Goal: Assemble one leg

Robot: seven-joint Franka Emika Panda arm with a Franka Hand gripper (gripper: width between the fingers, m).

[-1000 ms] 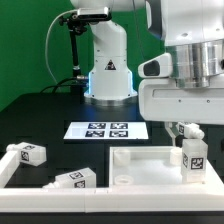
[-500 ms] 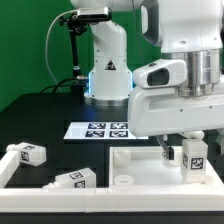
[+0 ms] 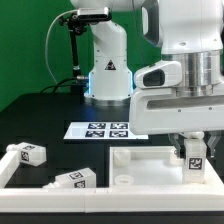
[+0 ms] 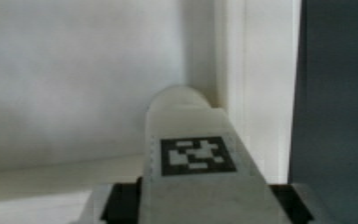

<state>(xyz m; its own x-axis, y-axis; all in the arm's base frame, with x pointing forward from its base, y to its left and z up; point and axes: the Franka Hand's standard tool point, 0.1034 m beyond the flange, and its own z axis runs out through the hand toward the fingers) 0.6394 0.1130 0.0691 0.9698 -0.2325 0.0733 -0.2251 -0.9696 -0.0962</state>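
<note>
Nearest the exterior camera, two loose legs [image 3: 76, 178] lay on their sides on the dark surface [image 3: 40, 120]. To the right of them, at the white panel [image 3: 150, 165]'s corner on the exterior view's right, the gripper [image 3: 192, 150] pinched the leg [image 3: 193, 160] upright, its long axis vertical, directly beneath the fingers. Farther back lay the marker board [image 3: 105, 129].

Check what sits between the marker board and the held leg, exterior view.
The tray's raised back rim lies between the marker board and the leg in the hand; otherwise bare black table, per the exterior view.
</note>
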